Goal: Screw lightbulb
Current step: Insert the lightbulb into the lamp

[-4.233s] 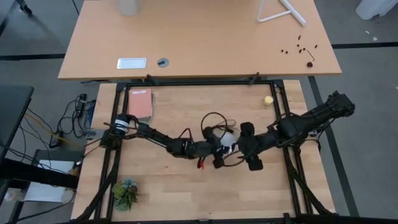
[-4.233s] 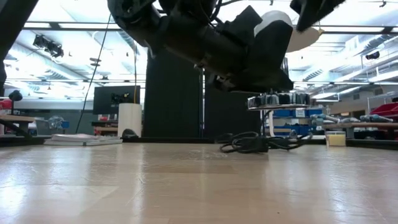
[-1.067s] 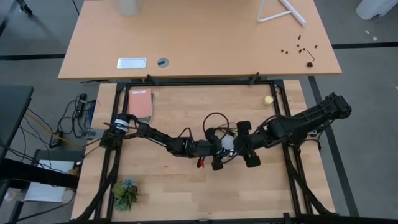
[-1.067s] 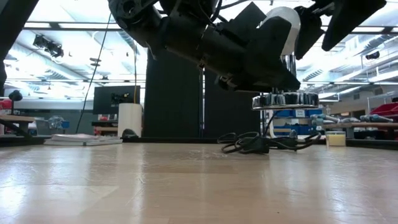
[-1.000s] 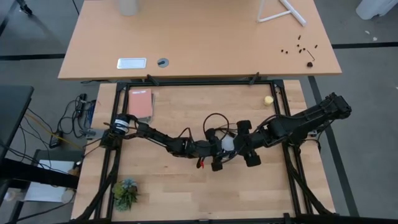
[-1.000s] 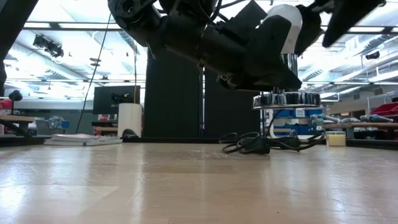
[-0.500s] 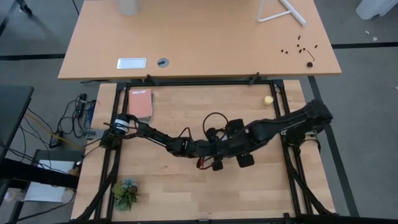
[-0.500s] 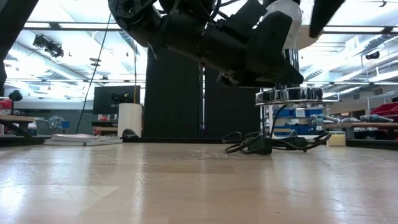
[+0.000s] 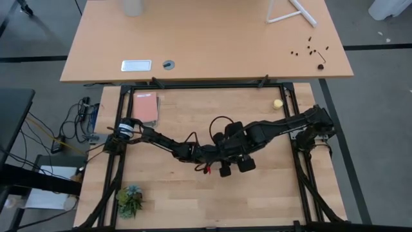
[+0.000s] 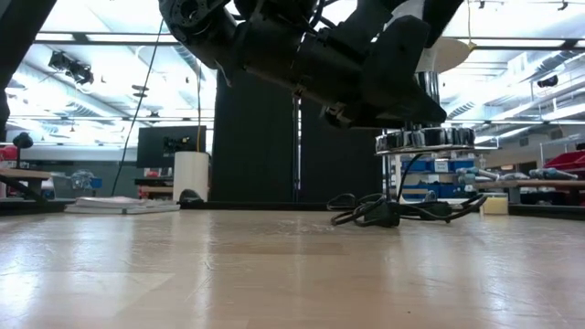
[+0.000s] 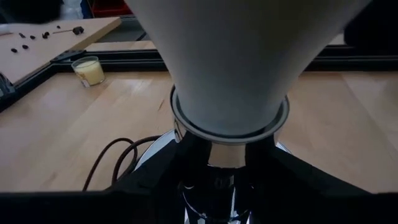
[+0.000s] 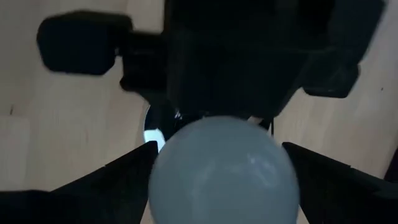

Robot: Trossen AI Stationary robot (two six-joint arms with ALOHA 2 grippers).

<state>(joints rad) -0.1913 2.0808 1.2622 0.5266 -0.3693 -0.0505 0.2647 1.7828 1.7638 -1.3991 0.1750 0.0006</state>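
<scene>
The white lightbulb (image 11: 230,62) stands upright in the shiny silver socket (image 10: 425,137), which hangs above the table. My left gripper (image 11: 227,196) is shut on the socket. The socket's black cord (image 10: 398,212) drops to the tabletop and coils there. My right gripper (image 12: 221,168) hangs above the bulb and points down, open. Its fingers (image 12: 106,180) stand on either side of the round globe (image 12: 224,168). In the high view the right gripper (image 9: 235,147) hides the bulb. My left gripper pinches the socket's chrome neck (image 11: 225,158) between its two fingers, just under the bulb's ring. The fingers come in nearly level from the table's left. The socket stands upright, lifted clear, with only its cord on the table. My right gripper: I cannot tell whether its fingers touch the globe.
A pink notebook (image 9: 145,107) lies at the far left. A small plant (image 9: 131,198) sits at the near left and a small yellow object (image 9: 277,103) at the far right. Beyond the work table stands a second table (image 9: 206,45) with small parts.
My right gripper has moved toward the table's left, from beside the bulb to over it. It has tipped to point more steeply down and now covers the bulb in the high view. The socket and bulb have shifted slightly with my left gripper.
</scene>
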